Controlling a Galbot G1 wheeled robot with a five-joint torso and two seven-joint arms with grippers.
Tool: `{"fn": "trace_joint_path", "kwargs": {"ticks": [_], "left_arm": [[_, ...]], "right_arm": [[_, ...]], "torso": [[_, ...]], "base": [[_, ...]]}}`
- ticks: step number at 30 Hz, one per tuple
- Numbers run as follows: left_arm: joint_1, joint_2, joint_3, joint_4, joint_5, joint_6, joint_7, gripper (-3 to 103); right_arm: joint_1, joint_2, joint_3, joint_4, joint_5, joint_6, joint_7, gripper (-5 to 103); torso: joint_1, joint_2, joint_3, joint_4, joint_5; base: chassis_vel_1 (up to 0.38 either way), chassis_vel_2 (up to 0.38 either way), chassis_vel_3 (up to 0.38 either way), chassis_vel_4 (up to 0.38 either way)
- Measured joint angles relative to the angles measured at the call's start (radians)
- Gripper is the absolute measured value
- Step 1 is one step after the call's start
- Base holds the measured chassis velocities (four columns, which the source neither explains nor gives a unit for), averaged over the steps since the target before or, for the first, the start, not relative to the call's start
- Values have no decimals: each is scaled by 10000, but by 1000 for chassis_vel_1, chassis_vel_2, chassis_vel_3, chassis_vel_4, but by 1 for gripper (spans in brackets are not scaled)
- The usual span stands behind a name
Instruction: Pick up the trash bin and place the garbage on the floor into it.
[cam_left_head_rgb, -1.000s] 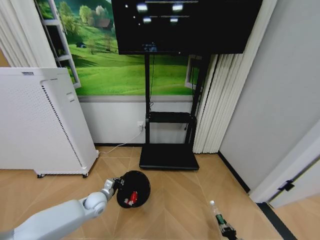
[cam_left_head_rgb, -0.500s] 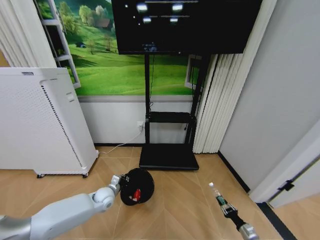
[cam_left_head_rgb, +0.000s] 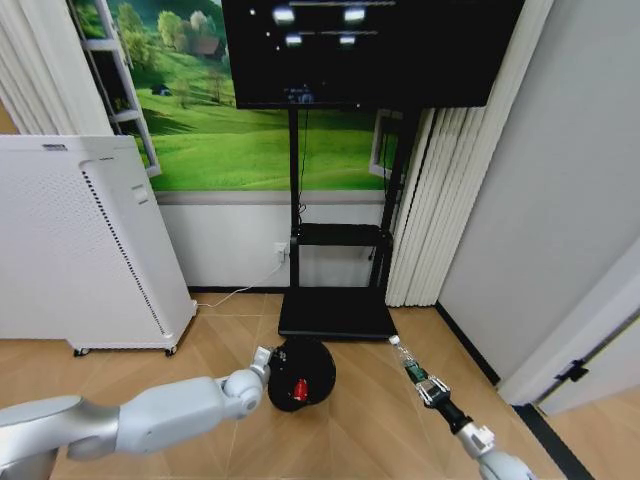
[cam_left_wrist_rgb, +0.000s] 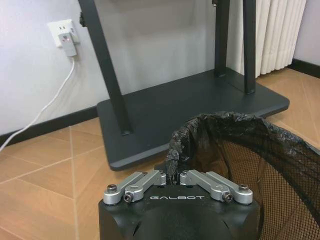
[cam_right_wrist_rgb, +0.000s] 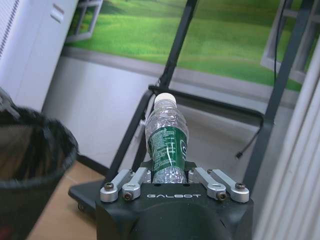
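The left gripper (cam_left_head_rgb: 264, 357) is clamped on the rim of the trash bin (cam_left_head_rgb: 301, 374), pinching the black liner at the rim edge; in the left wrist view its fingers (cam_left_wrist_rgb: 145, 181) meet on the bunched liner. The trash bin is on the floor (cam_left_head_rgb: 360, 400), just in front of the base plate of the TV stand (cam_left_head_rgb: 338, 313). A red item (cam_left_head_rgb: 299, 389) lies inside the bin. In the left wrist view, the bin (cam_left_wrist_rgb: 250, 155) shows dark mesh sides under the liner, with the stand's base plate (cam_left_wrist_rgb: 190, 107) directly behind it.

The right gripper (cam_left_head_rgb: 428, 388) grips the bottle (cam_left_head_rgb: 409, 362), a clear plastic one with a green label and white cap. The bottle points toward the front right corner of the stand's base plate, off the floor and to the right of the bin, apart from it. In the right wrist view the gripper's fingers (cam_right_wrist_rgb: 131, 181) close on the lower body of the bottle (cam_right_wrist_rgb: 167, 142), which stands up from the gripper (cam_right_wrist_rgb: 172, 185), cap away from it. The bin's rim (cam_right_wrist_rgb: 35, 135) appears near that view's edge.

A white perforated cabinet (cam_left_head_rgb: 85, 245) stands well left of the TV stand, against the wall.
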Motion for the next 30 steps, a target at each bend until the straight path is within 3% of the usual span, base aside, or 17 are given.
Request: {"fn": "trace_joint_path", "kwargs": {"ticks": [18,30], "left_arm": [[-476,-1857,629,730,-754,-256,-534,7],[-575,-3096,916,1254,-1185,-508,-755,7]], "right_arm": [[-853,42,-99,2505,-215,-556,437,27],[-510,192,-590,2355,8,-748,627,27]], "torso": [[0,0,0,1,3],[0,0,0,2,1]], "base": [[0,0,0,0],[0,0,0,0]]}}
